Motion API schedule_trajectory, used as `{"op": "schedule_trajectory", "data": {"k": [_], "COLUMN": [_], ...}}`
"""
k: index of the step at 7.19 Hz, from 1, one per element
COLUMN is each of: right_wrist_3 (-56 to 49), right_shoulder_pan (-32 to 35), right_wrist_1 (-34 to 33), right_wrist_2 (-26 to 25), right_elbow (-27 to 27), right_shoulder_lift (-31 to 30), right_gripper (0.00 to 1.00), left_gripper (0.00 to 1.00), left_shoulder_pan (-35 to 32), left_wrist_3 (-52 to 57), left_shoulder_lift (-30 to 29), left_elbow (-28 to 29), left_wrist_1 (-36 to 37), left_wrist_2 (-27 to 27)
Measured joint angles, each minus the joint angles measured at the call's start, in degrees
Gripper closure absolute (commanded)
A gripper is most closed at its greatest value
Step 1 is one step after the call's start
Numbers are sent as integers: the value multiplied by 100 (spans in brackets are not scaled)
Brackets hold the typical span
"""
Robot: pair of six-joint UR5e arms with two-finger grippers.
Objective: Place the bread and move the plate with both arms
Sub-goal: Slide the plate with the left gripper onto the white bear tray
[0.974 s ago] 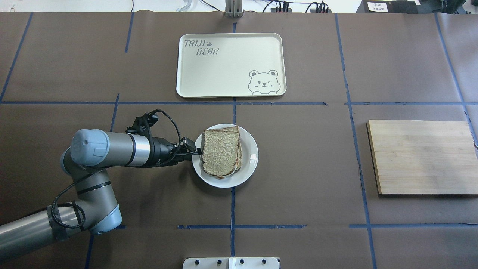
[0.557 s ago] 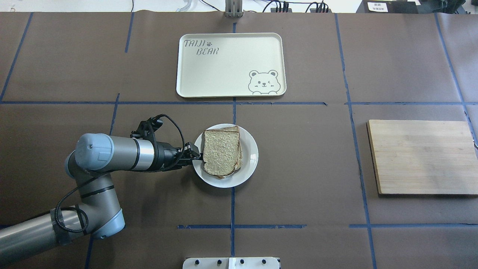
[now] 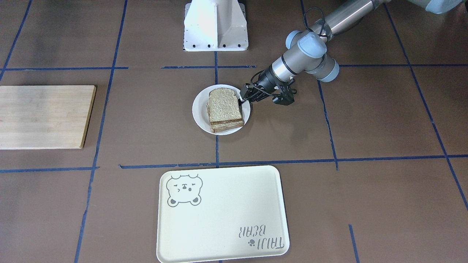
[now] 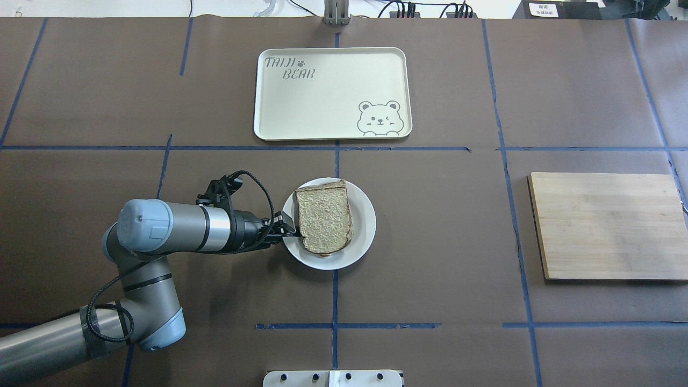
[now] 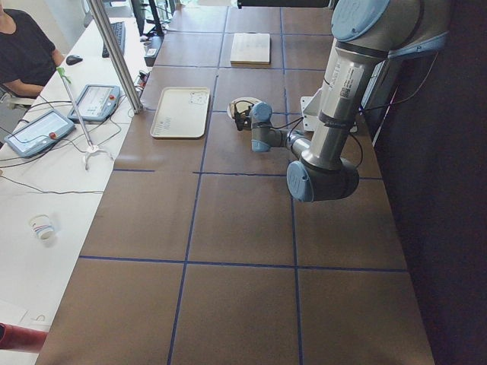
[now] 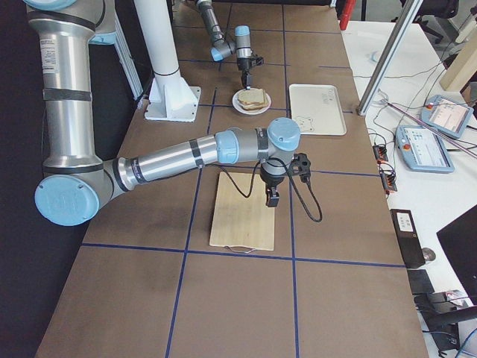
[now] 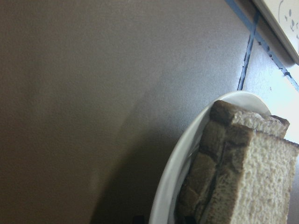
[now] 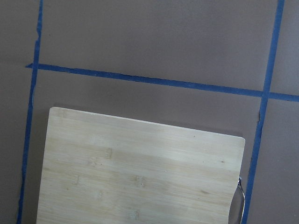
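Roughly mid-table: the bread lies flat on a 2nd slice, and both are on the plate. The rounded end points toward the robot's base, the square end toward the tray. Long axis runs base-to-tray, a little skewed. The 2nd slice shows only as a crust edge.

The left hand reaches in at a downward slant from the robot's left. Its tips are at the plate's rim, just beside the bread's crust, with the jaws narrow. Gripping the rim or only touching it: cannot tell.

The plate sits on the table over a blue tape line, with the tray beyond it, apart. The wooden board lies well apart on the robot's right. The right hand hangs above the board, pointing down. It shows in 1 side view only; open or closed, cannot tell.
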Motion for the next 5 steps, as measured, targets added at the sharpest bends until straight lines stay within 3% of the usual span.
{"op": "schedule_trajectory", "data": {"k": [5], "right_wrist_3": [-8], "right_shoulder_pan": [60], "right_wrist_1": [-1], "right_wrist_2": [-27], "right_elbow": [1], "right_shoulder_lift": [-49], "right_gripper": [1], "left_gripper": [100], "left_shoulder_pan": [-114], "left_wrist_3": [-443], "left_shoulder_lift": [-148], "left_elbow": [-173], "left_wrist_1": [-9], "left_wrist_2": [-3]}}
